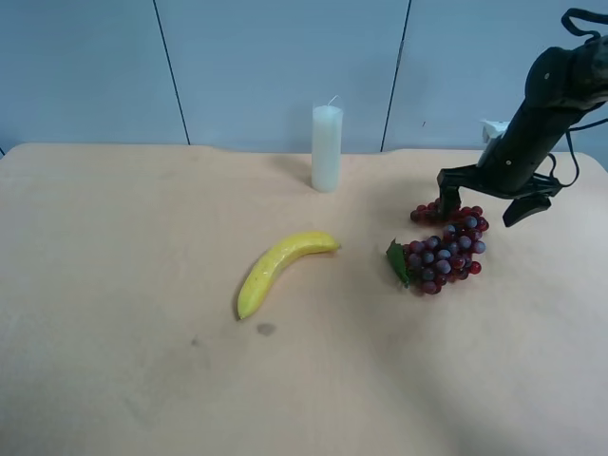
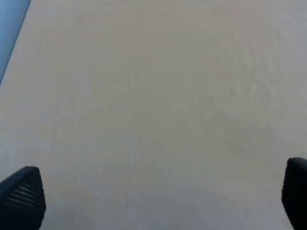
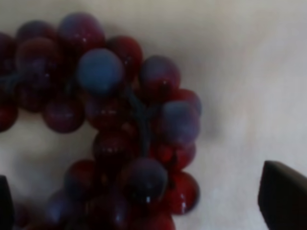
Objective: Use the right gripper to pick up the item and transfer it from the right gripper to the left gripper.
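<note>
- On the desk (image 1: 114, 285), the item (image 1: 445, 249), a bunch of grapes, lies flat and is not yet lifted.
- The step in hand is the pick-up. The right gripper (image 1: 483, 209) hangs just over the far end of the bunch, jaws wide open, holding nothing.
- Next, I judge, it must go down and close the jaws around the grapes.
- The left gripper (image 2: 158, 199) is wide open too, over bare desk.

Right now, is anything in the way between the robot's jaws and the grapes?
No, nothing visible is in the way. The right gripper hangs right over the bunch of grapes, with its jaws open on either side. The banana and the white candle sit off to the side.
</note>
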Robot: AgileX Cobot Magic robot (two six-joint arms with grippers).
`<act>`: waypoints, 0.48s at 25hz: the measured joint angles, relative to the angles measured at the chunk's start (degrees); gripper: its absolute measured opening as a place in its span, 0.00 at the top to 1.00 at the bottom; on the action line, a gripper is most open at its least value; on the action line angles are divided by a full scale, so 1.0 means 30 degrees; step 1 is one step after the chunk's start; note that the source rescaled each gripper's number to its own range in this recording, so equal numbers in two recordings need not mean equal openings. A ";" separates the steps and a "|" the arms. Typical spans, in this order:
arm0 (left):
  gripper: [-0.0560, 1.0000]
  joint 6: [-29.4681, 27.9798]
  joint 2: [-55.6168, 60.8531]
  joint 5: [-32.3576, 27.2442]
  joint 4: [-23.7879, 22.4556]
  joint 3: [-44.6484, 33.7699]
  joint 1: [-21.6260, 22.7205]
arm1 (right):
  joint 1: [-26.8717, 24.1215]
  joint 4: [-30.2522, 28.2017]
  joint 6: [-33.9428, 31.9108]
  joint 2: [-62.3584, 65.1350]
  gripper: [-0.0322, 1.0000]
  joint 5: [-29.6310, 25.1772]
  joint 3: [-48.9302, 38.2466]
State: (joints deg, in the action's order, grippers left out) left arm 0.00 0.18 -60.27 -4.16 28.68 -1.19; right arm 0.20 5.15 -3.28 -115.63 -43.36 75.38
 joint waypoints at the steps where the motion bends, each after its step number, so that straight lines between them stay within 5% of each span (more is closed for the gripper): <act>1: 0.00 0.0000 0.0000 0.0000 0.0000 0.0000 0.0000 | 0.0000 0.0000 0.0000 -0.0047 0.00 0.0197 0.0000; 12: 0.00 0.0000 0.0000 0.0000 0.0000 0.0000 0.0000 | 0.0000 0.0016 0.0000 -0.1370 0.00 0.1040 0.0037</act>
State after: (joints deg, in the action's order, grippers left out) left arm 0.00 0.18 -60.27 -4.16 28.68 -1.19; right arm 0.20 5.19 -3.28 -119.74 -40.24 75.49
